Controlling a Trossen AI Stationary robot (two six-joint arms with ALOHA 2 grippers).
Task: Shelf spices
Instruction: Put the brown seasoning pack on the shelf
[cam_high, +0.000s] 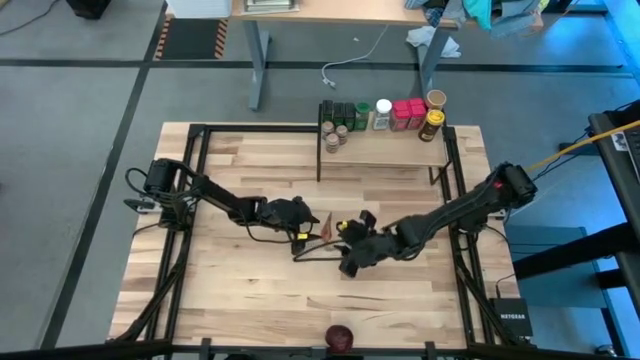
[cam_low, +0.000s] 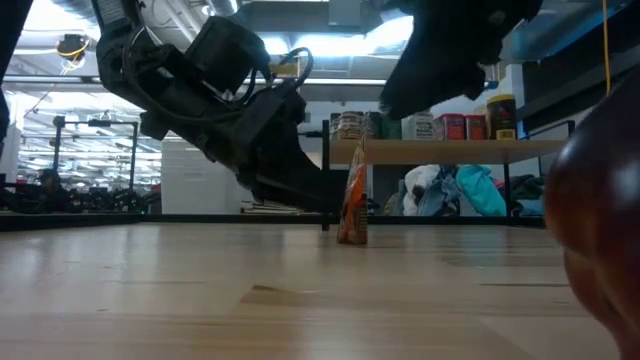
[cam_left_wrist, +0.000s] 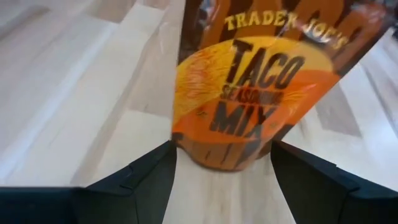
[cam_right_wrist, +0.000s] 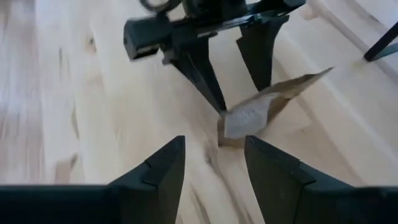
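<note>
Right now the left pincer (cam_high: 312, 222) sits low over the middle of the worktop (cam_high: 250, 290), its two dark fingers (cam_left_wrist: 140, 180) spread wide apart. The taco seasoning packet (cam_left_wrist: 261, 81) stands between them, but from its wrist view there is pale wood showing on either side of the packet's base, so the fingers bracket it without clearly pressing on it. I cannot tell whether either tip actually touches the foil.

The right pincer (cam_high: 347, 262) hangs just beside it, coming in from the opposite side. Its fingers (cam_right_wrist: 155, 174) are partly parted with nothing between them, and they point at the packet's brown back face (cam_right_wrist: 264, 112), close to it but apart.

The packet is flat, orange-red on the front with dark lettering and a brown band round the edge. In the low view it stands upright on its bottom edge (cam_low: 352, 205) on the bare planks, slightly creased.

The shelf (cam_high: 385, 148) is at the far edge of the worktop, a narrow light-wood board on thin black posts. Along its back stand the other spices: dark-lidded jars (cam_high: 338, 112), a green-lidded jar (cam_high: 362, 113), a white-capped bottle (cam_high: 383, 113), pink-red boxes (cam_high: 408, 113), and a tan-lidded jar (cam_high: 436, 100) with a yellow-labelled one just in front of it. A dark red round thing (cam_high: 340, 337) lies at the near edge of the worktop.
</note>
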